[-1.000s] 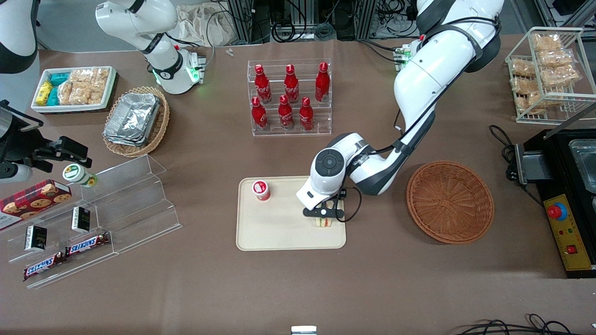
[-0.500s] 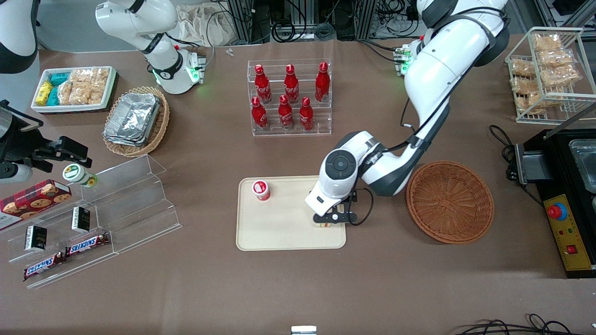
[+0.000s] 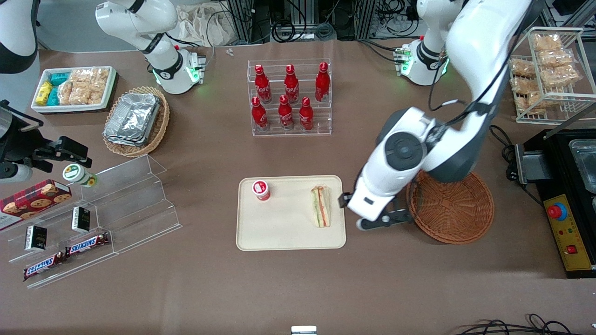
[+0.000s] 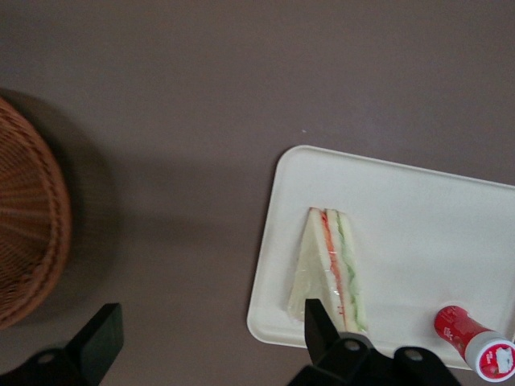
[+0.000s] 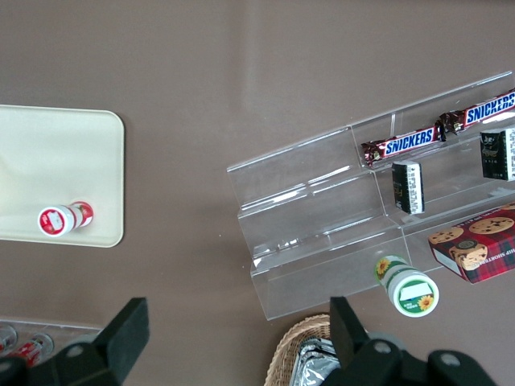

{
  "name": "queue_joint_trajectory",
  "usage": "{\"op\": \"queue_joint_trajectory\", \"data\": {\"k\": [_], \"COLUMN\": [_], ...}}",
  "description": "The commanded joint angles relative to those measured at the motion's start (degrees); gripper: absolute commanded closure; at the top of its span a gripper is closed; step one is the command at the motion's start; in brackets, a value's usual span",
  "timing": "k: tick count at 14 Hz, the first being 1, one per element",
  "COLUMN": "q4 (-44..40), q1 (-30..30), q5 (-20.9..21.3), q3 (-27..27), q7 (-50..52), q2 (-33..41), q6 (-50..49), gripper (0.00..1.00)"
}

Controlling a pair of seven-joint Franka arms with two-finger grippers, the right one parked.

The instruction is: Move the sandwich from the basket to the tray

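The sandwich (image 3: 320, 206) (image 4: 330, 261), a wrapped white wedge with green and orange-red layers, lies on the cream tray (image 3: 279, 232) (image 4: 418, 217) (image 5: 48, 153), near the tray edge closest to the basket. The round reddish-brown basket (image 3: 454, 204) (image 4: 24, 233) holds nothing that I can see. My gripper (image 3: 375, 218) (image 4: 211, 326) hangs raised over the bare table between tray and basket. It is open, fingers wide apart, with nothing between them.
A small red-capped bottle (image 3: 261, 190) (image 4: 475, 338) stands on the tray. A rack of red bottles (image 3: 289, 97) is farther back. A clear step shelf (image 3: 125, 200) and an oval basket of foil trays (image 3: 135, 121) lie toward the parked arm's end. A black appliance (image 3: 568, 195) stands beside the basket.
The gripper has let go of the sandwich, lifted and moved off the tray toward the basket. The sandwich stays on the tray.
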State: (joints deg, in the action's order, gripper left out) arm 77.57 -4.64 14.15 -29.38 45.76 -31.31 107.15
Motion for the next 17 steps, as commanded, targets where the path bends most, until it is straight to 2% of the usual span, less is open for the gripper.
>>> {"op": "queue_joint_trajectory", "data": {"k": [1,3,5,7,9,12,17], "q4": [2.06,2.67,6.95,13.63,21.01,30.33,31.77], "q1": [6.19,10.15,13.41,17.28,21.31,25.8,29.05], "q5": [-2.8,-5.87,-5.97,-7.19,-12.28,-17.03,-18.01], "q3": [-0.15,0.11,0.11,0.02,0.2,0.37,0.37], "q7": [-7.76,-15.93,-17.28,-19.82,-25.78,-35.63,-41.98], "q2": [8.52,13.01,17.92,23.55,29.52,36.12,37.02], "q6": [-7.81,-12.65,-14.08,-11.89,-6.98,-1.7,-2.03], "gripper": [0.0,0.0,0.0,0.0,0.0,0.0,0.0]}}
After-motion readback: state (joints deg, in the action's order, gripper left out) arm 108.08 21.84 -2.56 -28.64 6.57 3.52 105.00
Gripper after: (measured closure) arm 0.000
